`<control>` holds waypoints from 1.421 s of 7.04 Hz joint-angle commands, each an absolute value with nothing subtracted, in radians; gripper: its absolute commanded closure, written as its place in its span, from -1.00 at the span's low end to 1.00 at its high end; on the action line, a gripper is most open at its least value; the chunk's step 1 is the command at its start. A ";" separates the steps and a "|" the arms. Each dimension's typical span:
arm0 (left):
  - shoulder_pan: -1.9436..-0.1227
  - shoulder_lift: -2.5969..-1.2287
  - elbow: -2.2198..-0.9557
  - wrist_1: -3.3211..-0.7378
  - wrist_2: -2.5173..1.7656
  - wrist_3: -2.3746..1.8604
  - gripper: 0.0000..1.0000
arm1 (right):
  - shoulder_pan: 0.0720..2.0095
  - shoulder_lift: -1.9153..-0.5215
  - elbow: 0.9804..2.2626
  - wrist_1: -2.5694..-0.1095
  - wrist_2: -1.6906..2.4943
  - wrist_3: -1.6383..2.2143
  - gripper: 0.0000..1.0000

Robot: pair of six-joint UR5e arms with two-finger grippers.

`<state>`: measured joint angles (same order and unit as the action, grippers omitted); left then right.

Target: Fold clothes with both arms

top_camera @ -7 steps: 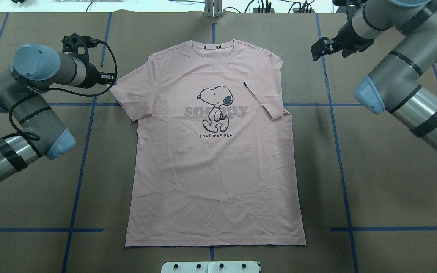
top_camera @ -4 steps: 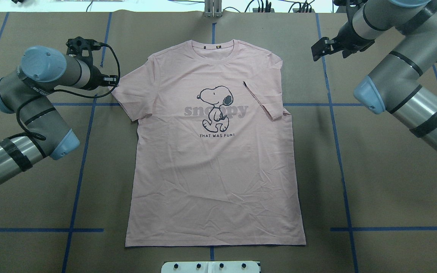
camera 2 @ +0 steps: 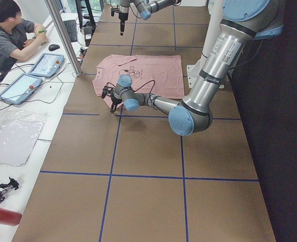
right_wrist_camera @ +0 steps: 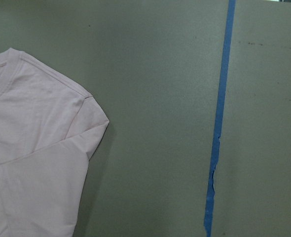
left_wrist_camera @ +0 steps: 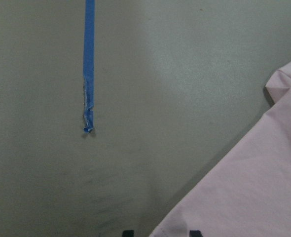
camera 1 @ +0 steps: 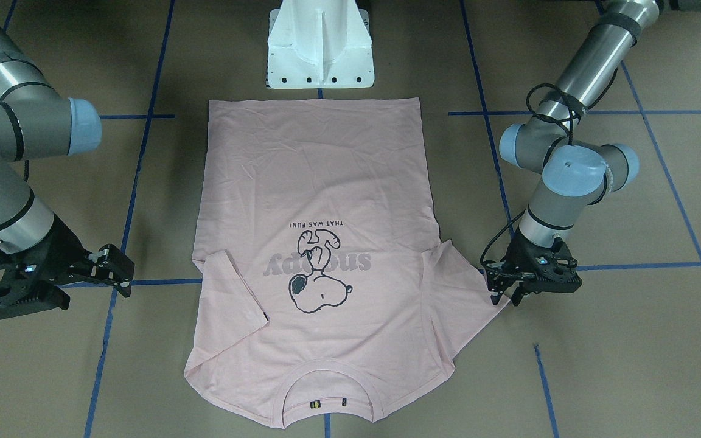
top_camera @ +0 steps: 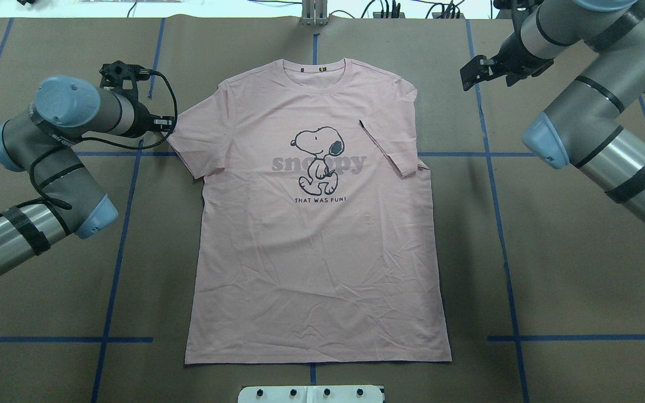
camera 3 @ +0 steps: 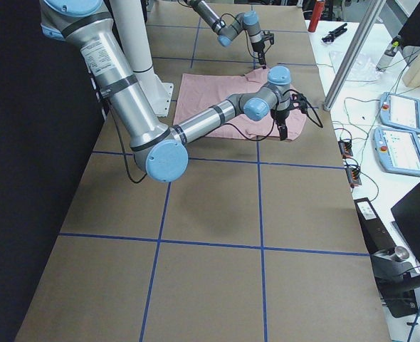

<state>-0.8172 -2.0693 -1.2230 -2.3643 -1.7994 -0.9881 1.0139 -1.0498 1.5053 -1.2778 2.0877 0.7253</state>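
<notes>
The pale pink Snoopy T-shirt (top_camera: 322,252) lies flat and face up on the brown table, its collar at the far edge. Its right sleeve (top_camera: 392,151) is folded in over the chest; the left sleeve (top_camera: 188,140) is spread out. My left gripper (top_camera: 167,122) is open and low at the left sleeve's outer edge. In the left wrist view its fingertips (left_wrist_camera: 127,232) straddle the sleeve hem (left_wrist_camera: 254,197). My right gripper (top_camera: 468,73) is open and empty, off the shirt beyond the right shoulder. The right wrist view shows that shoulder (right_wrist_camera: 32,148).
The white pedestal base (camera 1: 320,55) stands at the shirt's hem end. Blue tape lines (top_camera: 490,168) cross the brown table cover. In the exterior left view an operator (camera 2: 7,35) sits by tablets (camera 2: 43,63) beyond the table's far edge.
My left gripper has moved down and reached the left sleeve's edge. My right gripper has hardly moved. The shirt has not shifted.
</notes>
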 commanded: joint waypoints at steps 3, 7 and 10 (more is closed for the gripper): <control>-0.818 -2.066 -1.261 -2.364 -1.801 -0.979 1.00 | 1.014 -1.054 1.520 -1.278 2.085 0.730 -1.00; -0.802 -2.153 -1.439 -2.022 -1.804 -0.992 1.00 | 1.014 -1.068 1.531 -1.278 2.085 0.732 -1.00; -0.700 -2.360 -1.352 -1.850 -1.798 -1.130 1.00 | 1.011 -1.068 1.529 -1.278 2.085 0.732 -1.00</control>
